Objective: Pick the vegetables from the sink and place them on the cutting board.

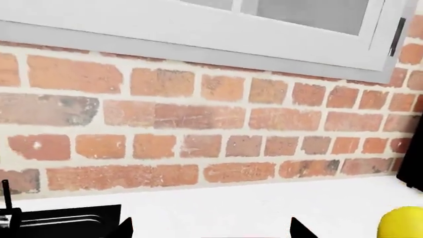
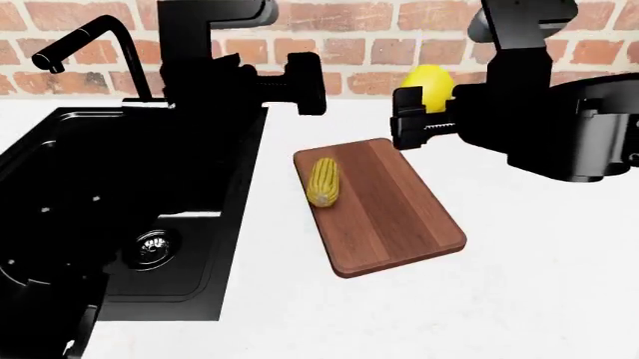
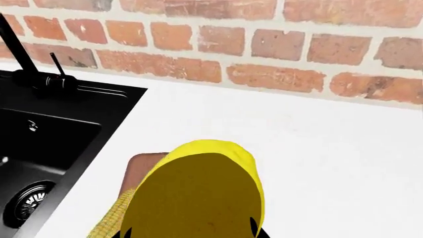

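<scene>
The dull-yellow corn cob (image 2: pixel 322 181) lies on the far-left part of the reddish-brown cutting board (image 2: pixel 390 209). My right gripper (image 2: pixel 414 108) is shut on the smooth yellow lemon-shaped vegetable (image 2: pixel 427 81) and holds it above the board's far end. In the right wrist view this vegetable (image 3: pixel 198 193) fills the space between the jaws, with the corn cob (image 3: pixel 112 218) and a corner of the board (image 3: pixel 142 166) below it. My left gripper (image 2: pixel 302 82) is open and empty above the counter beside the black sink (image 2: pixel 130 187); its fingertips (image 1: pixel 126 229) stand wide apart.
The tall black faucet (image 2: pixel 90 45) stands at the sink's back edge. The steel drain (image 2: pixel 157 245) shows in the basin. A brick wall (image 1: pixel 198 109) runs along the back of the white counter (image 2: pixel 529 284), with a window frame (image 1: pixel 218 34) above it.
</scene>
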